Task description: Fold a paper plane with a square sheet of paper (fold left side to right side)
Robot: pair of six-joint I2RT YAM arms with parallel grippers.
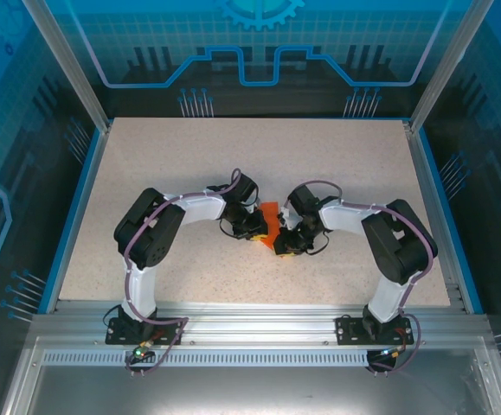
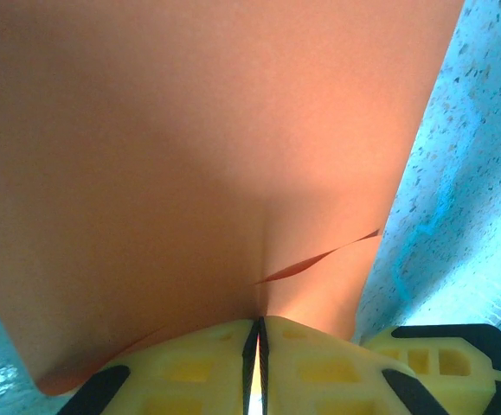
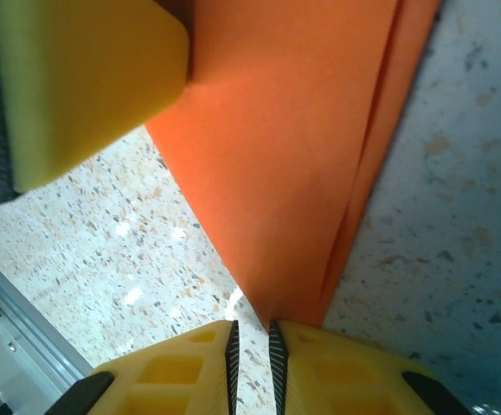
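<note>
Pinching paper (image 2: 189,130) (folded double) is left end effector (image 2: 256,339); right end effector (image 3: 252,347): cannot tell.

The orange paper (image 1: 271,218) lies partly folded near the middle of the table (image 1: 233,156). Its overlapping layers taper to a point.

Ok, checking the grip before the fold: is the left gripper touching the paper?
Touching. The left wrist view shows the orange paper running down into the shut seam of the left gripper, pinched there with no gap.
</note>
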